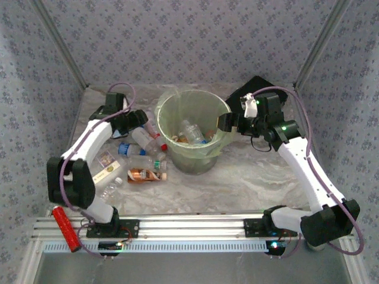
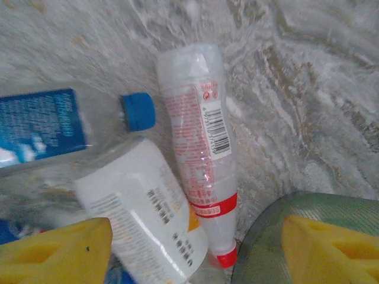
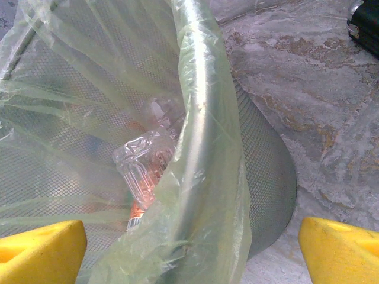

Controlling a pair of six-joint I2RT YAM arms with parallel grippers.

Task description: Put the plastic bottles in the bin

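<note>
The pale-green bin (image 1: 204, 155) with its bag liner stands mid-table, and a few plastic bottles (image 1: 190, 131) lie inside it. One crumpled clear bottle (image 3: 142, 163) shows through the liner. Left of the bin, several bottles (image 1: 145, 160) lie on the table. My left gripper (image 1: 137, 120) hangs over them, open. Between its yellow fingers (image 2: 56, 251) lie a white-labelled bottle (image 2: 142, 219) and a red-capped bottle (image 2: 198, 148), with a blue-capped bottle (image 2: 41, 124) further left. My right gripper (image 1: 227, 122) is open and straddles the bin's right rim (image 3: 198, 118).
A flat black box (image 1: 251, 89) lies behind the right arm. A red cylinder (image 1: 66, 228) rests on the front rail at the left. Patterned walls close in the table on three sides. The bin's wall (image 2: 296, 236) is close to my left gripper's right finger.
</note>
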